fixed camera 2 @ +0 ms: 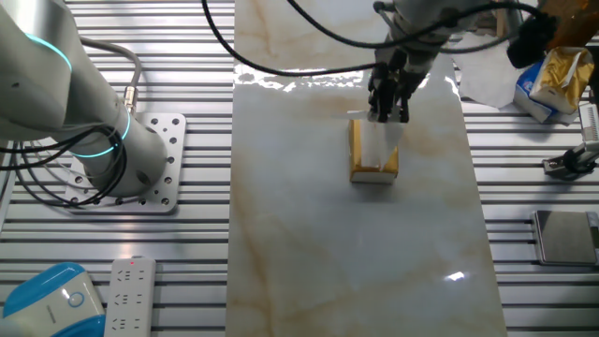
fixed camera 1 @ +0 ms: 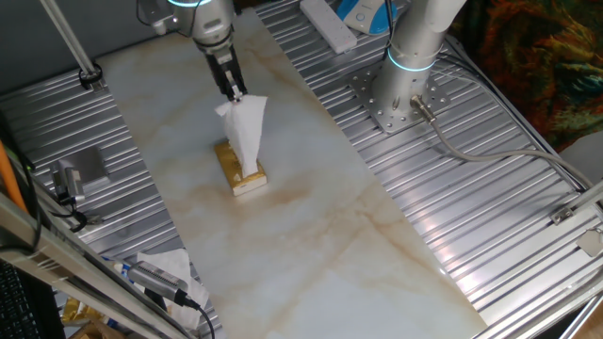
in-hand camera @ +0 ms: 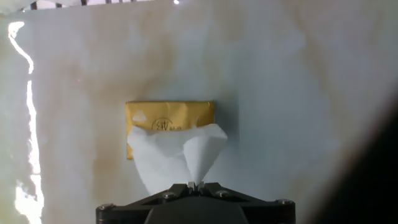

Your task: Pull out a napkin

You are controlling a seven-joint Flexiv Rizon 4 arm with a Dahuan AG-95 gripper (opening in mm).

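A white napkin point(fixed camera 1: 247, 132) hangs stretched between my gripper point(fixed camera 1: 236, 93) and the flat tan-yellow box point(fixed camera 1: 240, 172) on the marble table. The gripper is shut on the napkin's top corner, above the box. The napkin's lower end still reaches the box's top. In the other fixed view the gripper point(fixed camera 2: 387, 114) holds the napkin point(fixed camera 2: 377, 145) over the box point(fixed camera 2: 373, 161). In the hand view the napkin point(in-hand camera: 180, 155) tapers up into the closed jaws point(in-hand camera: 194, 185), with the box point(in-hand camera: 169, 115) below it.
A crumpled white paper heap point(fixed camera 2: 487, 82) and a gold packet point(fixed camera 2: 554, 80) lie at the table's edge. A power strip point(fixed camera 1: 328, 24) and the arm's base point(fixed camera 1: 407, 89) stand on the ribbed metal side.
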